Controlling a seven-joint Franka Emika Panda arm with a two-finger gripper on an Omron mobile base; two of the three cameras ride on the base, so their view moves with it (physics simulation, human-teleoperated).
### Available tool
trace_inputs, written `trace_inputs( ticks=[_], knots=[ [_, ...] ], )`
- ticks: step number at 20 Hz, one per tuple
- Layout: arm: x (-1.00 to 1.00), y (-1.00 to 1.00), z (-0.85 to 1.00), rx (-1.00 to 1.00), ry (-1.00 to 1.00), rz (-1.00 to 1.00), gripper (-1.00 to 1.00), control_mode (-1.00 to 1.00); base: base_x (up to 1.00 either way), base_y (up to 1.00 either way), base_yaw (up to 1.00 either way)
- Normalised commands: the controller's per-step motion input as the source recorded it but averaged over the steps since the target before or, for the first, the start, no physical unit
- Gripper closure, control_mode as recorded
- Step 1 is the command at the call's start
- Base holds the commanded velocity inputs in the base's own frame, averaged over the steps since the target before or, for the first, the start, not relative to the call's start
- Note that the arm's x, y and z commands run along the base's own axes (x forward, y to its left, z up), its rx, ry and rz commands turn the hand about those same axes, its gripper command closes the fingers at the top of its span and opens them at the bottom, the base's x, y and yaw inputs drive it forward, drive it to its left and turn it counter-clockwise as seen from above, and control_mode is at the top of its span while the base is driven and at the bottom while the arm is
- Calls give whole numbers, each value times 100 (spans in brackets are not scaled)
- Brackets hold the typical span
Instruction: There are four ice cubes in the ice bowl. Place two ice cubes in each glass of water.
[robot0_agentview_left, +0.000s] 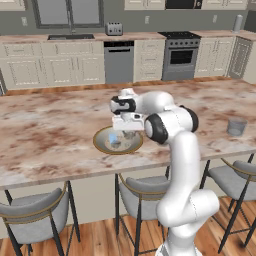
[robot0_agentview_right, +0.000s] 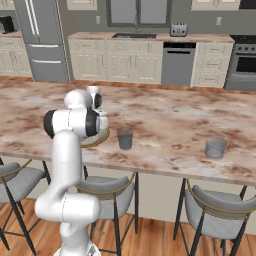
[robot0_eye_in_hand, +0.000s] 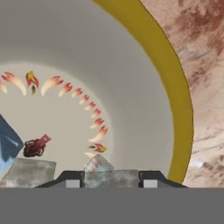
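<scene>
The ice bowl sits on the island counter near its front edge, and its golden rim curves through the hand view. My gripper is lowered inside it. In the hand view the gripper is shut on a grey ice cube held between the dark tips. Another grey ice cube and a light blue one lie on the bowl floor to the left. One glass of water stands just right of the bowl, the other glass farther right along the counter.
Padded stools stand under the counter's front edge. The marble counter stretches wide to the left and behind the bowl. Cabinets, a dishwasher and an oven line the far wall.
</scene>
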Motion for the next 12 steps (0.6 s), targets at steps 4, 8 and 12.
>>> trace_inputs(
  ticks=[4, 8, 12],
  knots=[
    [-28, -67, 26, 1, 0, -3, 100, -100, 0, 0, 0],
    [-5, -36, 47, 2, 0, -3, 100, -100, 0, 0, 0],
    [0, -24, 57, 3, -1, -3, 100, -100, 0, 0, 0]
  ],
)
